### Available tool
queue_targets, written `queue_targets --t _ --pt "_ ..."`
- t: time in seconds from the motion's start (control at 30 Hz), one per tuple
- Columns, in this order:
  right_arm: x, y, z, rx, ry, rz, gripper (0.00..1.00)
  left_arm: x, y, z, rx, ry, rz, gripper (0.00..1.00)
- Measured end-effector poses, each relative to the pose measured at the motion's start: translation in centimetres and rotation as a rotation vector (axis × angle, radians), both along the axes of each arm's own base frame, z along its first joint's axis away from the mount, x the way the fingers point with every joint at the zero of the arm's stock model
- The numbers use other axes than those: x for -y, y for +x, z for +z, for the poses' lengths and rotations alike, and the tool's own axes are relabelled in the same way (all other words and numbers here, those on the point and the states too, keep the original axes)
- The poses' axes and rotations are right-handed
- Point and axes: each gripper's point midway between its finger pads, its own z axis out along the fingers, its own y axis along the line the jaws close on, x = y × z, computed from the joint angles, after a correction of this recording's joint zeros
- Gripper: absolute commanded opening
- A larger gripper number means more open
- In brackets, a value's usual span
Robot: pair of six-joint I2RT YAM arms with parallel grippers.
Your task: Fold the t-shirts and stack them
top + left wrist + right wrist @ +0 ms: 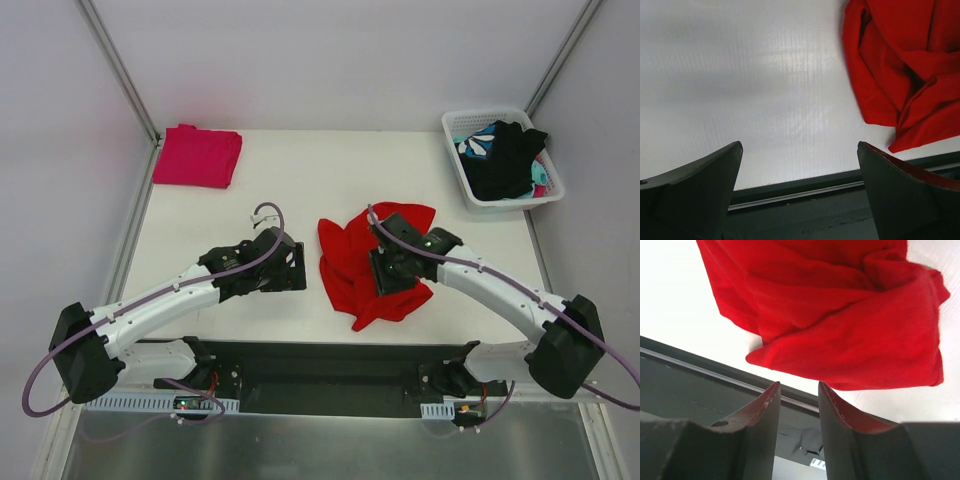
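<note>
Two hands by the table (740, 75) near edge: left hand (800, 150) spread wide, right hand (798, 387) half-parted over red t-shirt (850, 340), seemingly empty.

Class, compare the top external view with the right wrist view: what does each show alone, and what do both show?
Top only: the folded pink t-shirt, the basket holding a black garment, and the left gripper. Right wrist only: the fingers of the right gripper, parted, with no cloth between them. Both: the crumpled red t-shirt on the table.
</note>
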Motion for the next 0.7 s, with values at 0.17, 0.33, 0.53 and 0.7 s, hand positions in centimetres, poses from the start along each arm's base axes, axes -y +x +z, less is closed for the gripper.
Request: queue_targets --t 0.17,0.33,0.53,0.7 --pt "-1.2 -1.6 -0.3 0.011 -0.132 0.103 0.39 -0.1 0.0 -0.3 -0.007 -0.006 0.017 0.99" --pt "-2.9 -2.5 -0.5 0.044 -0.260 0.188 0.39 -1.2 0.2 -0.7 -0.036 -0.029 0.060 0.99" --pt "-4.7 -3.4 -1.1 0.064 -0.383 0.298 0.42 -4.1 1.2 -0.3 -0.054 -0.105 0.189 0.99" --pt "-5.0 -3.7 -1.8 0.045 -0.441 0.360 0.47 -5.5 1.1 0.0 -0.055 -0.131 0.237 0.99"
